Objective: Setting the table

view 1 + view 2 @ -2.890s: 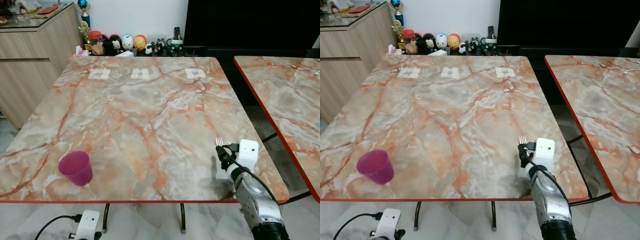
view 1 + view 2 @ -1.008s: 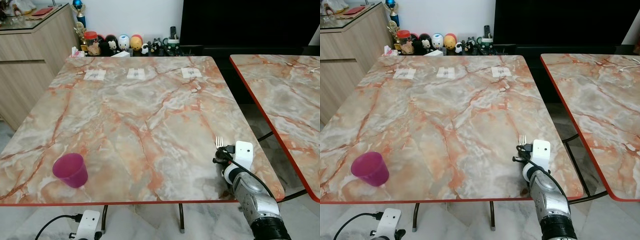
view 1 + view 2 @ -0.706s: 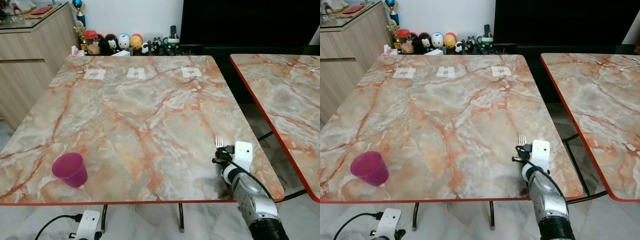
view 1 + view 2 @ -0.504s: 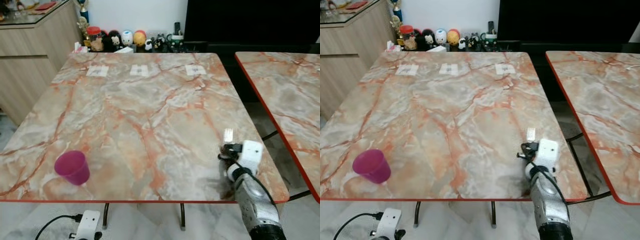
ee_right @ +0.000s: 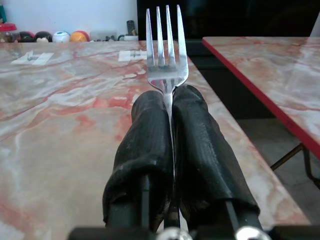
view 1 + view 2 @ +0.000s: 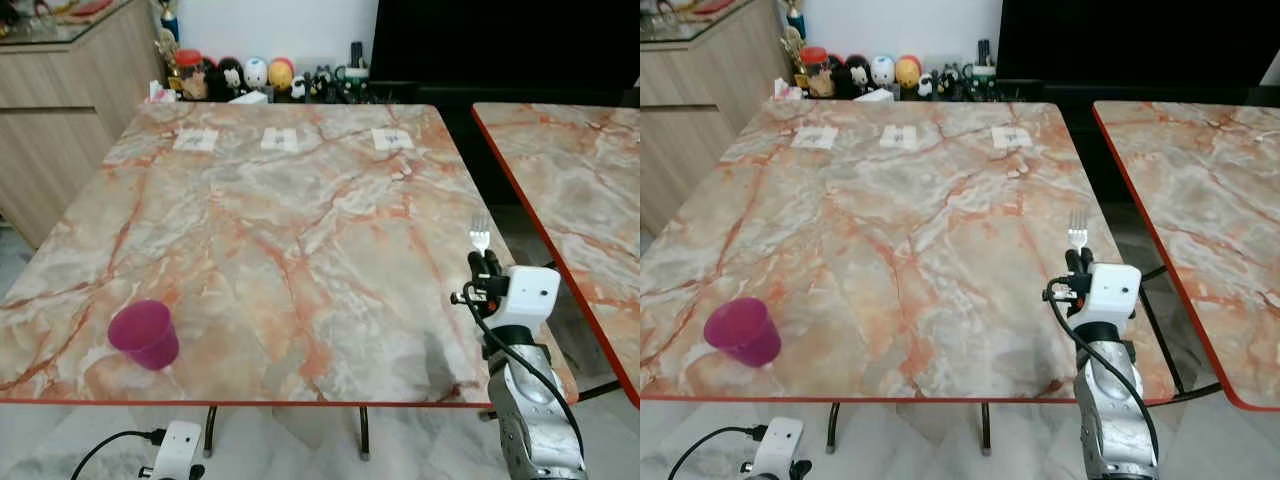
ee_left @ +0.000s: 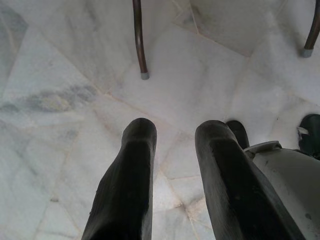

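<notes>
Near the right front corner of the marble table (image 6: 290,230), the right gripper (image 6: 486,262) is raised above the tabletop with its two black fingers (image 5: 150,145) pressed together on a fork (image 5: 166,45), whose tines stick out past the fingertips and point toward the far side of the table. The fork is therefore not yet laid down, and by my reading the table setting is at an early stage: the single piece already standing on the marble is a pink cup (image 6: 146,334) near the left front edge, well apart from the fork. No plate, knife or spoon lies anywhere on the tabletop, so most of the setting seems left to do, starting with placing this fork. Three small white labels (image 6: 279,140) lie in a row toward the far edge; they may mark places, though their print is too small to read. The fork's handle is hidden between the fingers and behind the white wrist housing, so how much of it is gripped cannot be made out. The left gripper (image 7: 172,165) hangs idle below the table edge, its fingers apart with nothing between them, pointing down at the pale tiled floor (image 7: 60,100). A second table (image 6: 570,170) to the right is cut off by the frame.
</notes>
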Available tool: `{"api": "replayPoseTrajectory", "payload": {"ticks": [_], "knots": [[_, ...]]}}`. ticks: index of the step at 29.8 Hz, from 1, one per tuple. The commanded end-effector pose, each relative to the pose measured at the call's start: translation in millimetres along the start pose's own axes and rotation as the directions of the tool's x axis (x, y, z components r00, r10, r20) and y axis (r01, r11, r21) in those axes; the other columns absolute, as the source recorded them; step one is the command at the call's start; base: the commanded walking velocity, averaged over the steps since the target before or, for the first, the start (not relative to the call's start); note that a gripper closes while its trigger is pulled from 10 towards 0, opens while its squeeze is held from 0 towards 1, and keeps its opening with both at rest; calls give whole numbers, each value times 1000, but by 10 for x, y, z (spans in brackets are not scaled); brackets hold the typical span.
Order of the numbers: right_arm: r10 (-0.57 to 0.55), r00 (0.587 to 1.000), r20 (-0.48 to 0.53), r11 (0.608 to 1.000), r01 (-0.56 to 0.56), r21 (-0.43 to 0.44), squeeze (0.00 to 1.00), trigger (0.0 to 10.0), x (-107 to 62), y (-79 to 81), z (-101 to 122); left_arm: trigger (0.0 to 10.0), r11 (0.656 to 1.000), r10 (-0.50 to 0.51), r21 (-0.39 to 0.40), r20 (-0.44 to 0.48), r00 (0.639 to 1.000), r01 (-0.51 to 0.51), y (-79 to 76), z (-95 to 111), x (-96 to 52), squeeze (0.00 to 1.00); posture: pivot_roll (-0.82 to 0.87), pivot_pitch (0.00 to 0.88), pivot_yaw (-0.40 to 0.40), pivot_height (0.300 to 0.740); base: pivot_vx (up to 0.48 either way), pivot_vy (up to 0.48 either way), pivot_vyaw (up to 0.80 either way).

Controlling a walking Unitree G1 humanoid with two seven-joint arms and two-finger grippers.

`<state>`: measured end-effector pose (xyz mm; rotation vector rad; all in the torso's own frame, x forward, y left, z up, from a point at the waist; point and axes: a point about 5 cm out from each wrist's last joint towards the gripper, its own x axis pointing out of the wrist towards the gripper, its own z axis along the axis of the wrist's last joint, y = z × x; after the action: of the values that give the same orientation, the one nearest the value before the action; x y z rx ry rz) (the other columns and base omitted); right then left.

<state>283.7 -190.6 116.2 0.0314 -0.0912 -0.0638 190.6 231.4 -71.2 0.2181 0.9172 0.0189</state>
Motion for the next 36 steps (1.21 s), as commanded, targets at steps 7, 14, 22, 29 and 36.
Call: {"api": "replayPoseTrajectory", "payload": {"ticks": [7, 14, 22, 29, 36], "knots": [[-45, 999, -9, 998, 46, 50, 0, 10000, -92, 61, 8, 10000, 1000, -12, 6, -39, 999, 12, -36, -112, -18, 0, 30, 0, -20, 740, 0, 0, 0], [-34, 999, 35, 999, 33, 28, 0, 10000, -71, 92, 87, 10000, 1000, -1, 28, -32, 999, 2, -26, -106, -19, 0, 36, 0, -22, 740, 0, -173, 0], [-42, 998, 53, 999, 40, 28, 0, 10000, -28, 96, 146, 10000, 1000, -2, 30, -27, 1000, 3, -23, -89, -16, 0, 34, 0, -22, 740, 0, -469, 0], [-37, 998, 59, 999, 35, 29, 0, 10000, -6, 137, 162, 10000, 1000, 9, 26, -24, 1000, -8, 6, -74, -14, 0, 39, 0, -20, 740, 0, -469, 0], [-51, 996, 72, 998, 49, 25, 0, 10000, 30, 104, 199, 10000, 1000, 9, 29, -20, 1000, -9, 27, -48, -10, 0, 35, 0, -15, 740, 0, -469, 0]]}}
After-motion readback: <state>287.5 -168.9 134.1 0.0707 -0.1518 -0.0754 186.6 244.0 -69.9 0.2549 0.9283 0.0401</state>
